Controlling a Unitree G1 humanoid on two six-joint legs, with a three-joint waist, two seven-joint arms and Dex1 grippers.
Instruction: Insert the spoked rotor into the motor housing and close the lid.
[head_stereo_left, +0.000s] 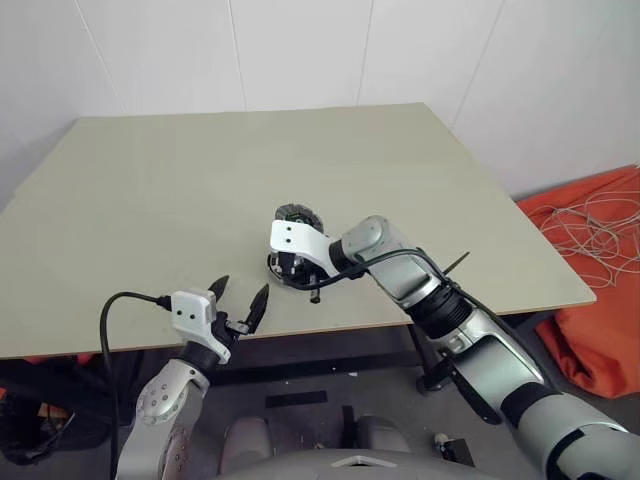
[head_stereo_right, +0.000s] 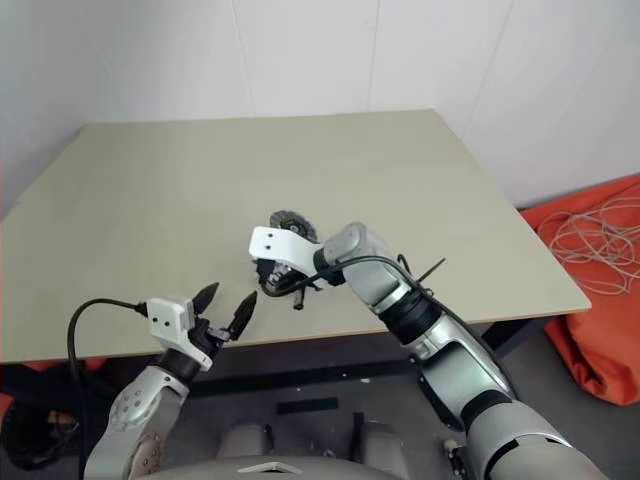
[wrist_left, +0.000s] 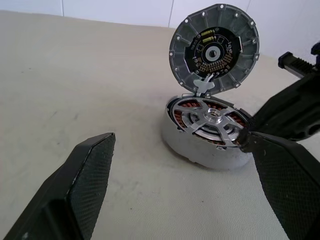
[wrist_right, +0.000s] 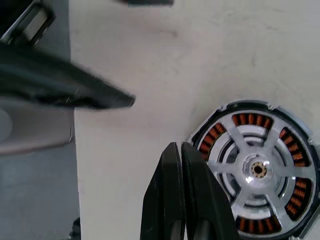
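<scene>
The motor housing (wrist_left: 200, 150) sits near the table's front edge with copper windings showing around its inside. The spoked rotor (wrist_left: 210, 117) lies in it, silver spokes and hub up. The lid (wrist_left: 215, 47) stands upright on the housing's far side, its dark inner face towards me. My right gripper (wrist_right: 179, 146) is shut with nothing in it, and its tips are at the housing's near rim (head_stereo_left: 290, 268). My left gripper (head_stereo_left: 241, 293) hovers open at the table's front edge, pointing at the housing from a short way off.
The housing stands on a beige table (head_stereo_left: 180, 180) set against a white wall. To the right of the table an orange cloth (head_stereo_left: 600, 300) with white cables lies on the floor. A black cable runs along my right forearm.
</scene>
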